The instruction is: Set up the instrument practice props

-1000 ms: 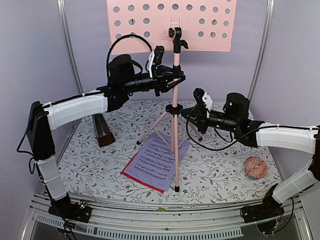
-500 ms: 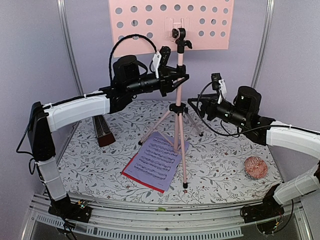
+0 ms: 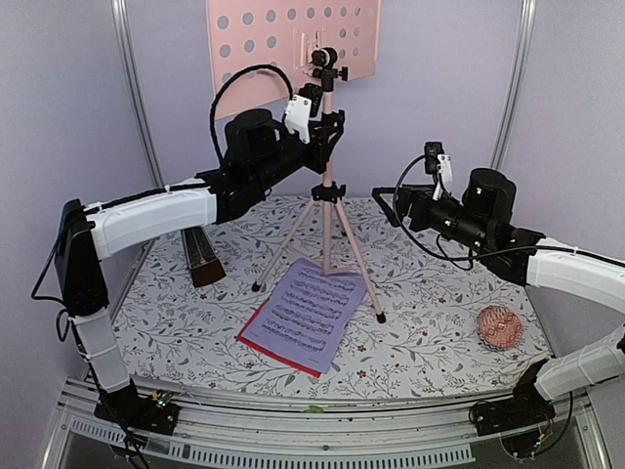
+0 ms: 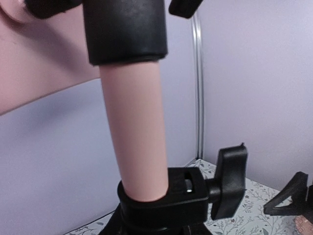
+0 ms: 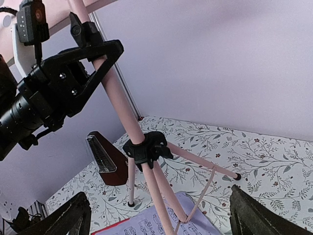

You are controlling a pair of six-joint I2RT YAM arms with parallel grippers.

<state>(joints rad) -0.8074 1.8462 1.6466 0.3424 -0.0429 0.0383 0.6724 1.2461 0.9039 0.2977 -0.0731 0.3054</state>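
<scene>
Sheets (image 3: 305, 318) lie flat on the worktop (image 3: 439, 313) nearest you, by the tripod's feet. Your right jaws hang wide and empty beside the music stand (image 3: 325, 234). Farther back, your left arm reaches across, jaws clenching the pole under the desk. The stand is still being turned; next, finish turning it and let go.

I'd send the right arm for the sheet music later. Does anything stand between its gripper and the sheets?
Yes. One leg of the pink music stand slants down between the open right gripper and the sheets; a second leg's foot sits at the sheets' far edge.
</scene>
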